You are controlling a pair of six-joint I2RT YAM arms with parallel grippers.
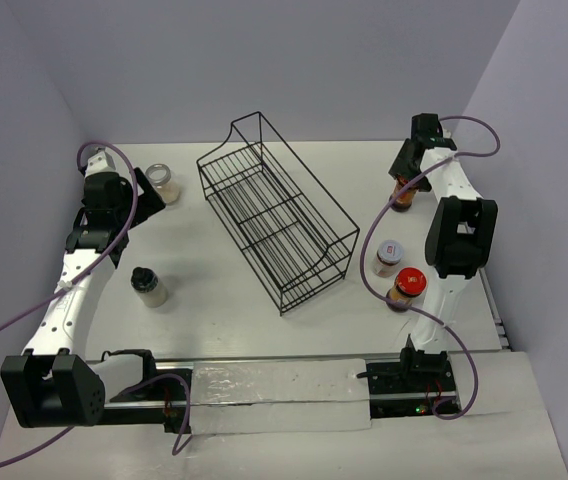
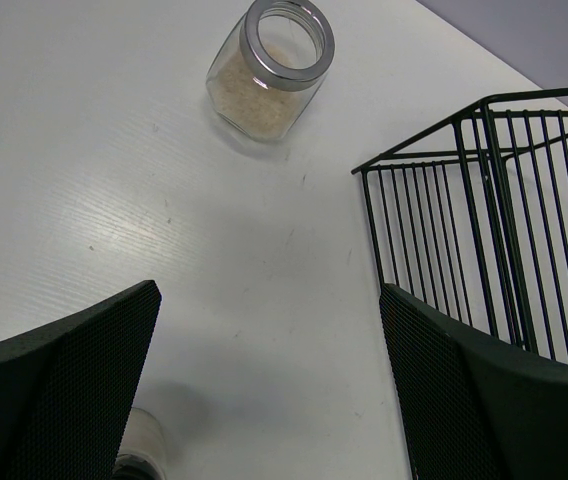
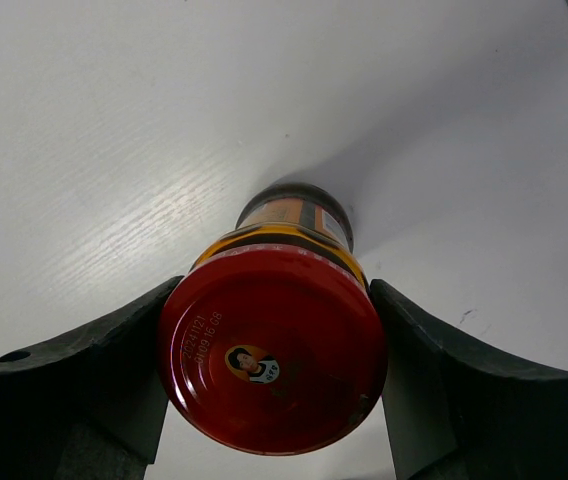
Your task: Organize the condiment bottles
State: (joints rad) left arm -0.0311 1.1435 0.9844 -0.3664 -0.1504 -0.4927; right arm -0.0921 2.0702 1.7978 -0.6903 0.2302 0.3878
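**A:** How many jars are counted, and where are they placed?

**B:** Five are counted on the table [image 1: 224,330]. Two are set left of the wire rack [image 1: 264,215]: the pale-filled jar [image 1: 164,183], silver-rimmed, toward the far side, and the black-capped jar [image 1: 147,285] nearer the arm bases. Three are set right of the rack. The far red-lidded jar [image 1: 402,195] is placed toward the back. The white-lidded jar [image 1: 387,258] and the near red-lidded jar [image 1: 407,288] are set just beside each other.

**A:** How are the grippers found?

**B:** The left gripper [image 2: 269,300] is held wide apart, and the black-capped jar is partly seen between its fingers, by the left one. The pale-filled jar is seen ahead of it, apart from both fingers. The right gripper [image 3: 274,290] is clamped on the far red-lidded jar, with one finger pressed against each side of the lid. Whether that jar is lifted off the table cannot be told.

**A:** What else is counted, and what is in the way?

**B:** One rack is counted, laid diagonally mid-table between the two groups of jars. In the left wrist view, its end is seen just beyond the right finger. Two arms are counted. The right arm [image 1: 459,235] is held close beside the two nearer right-hand jars. One purple cable [image 1: 369,245] is looped just left of the white-lidded jar.
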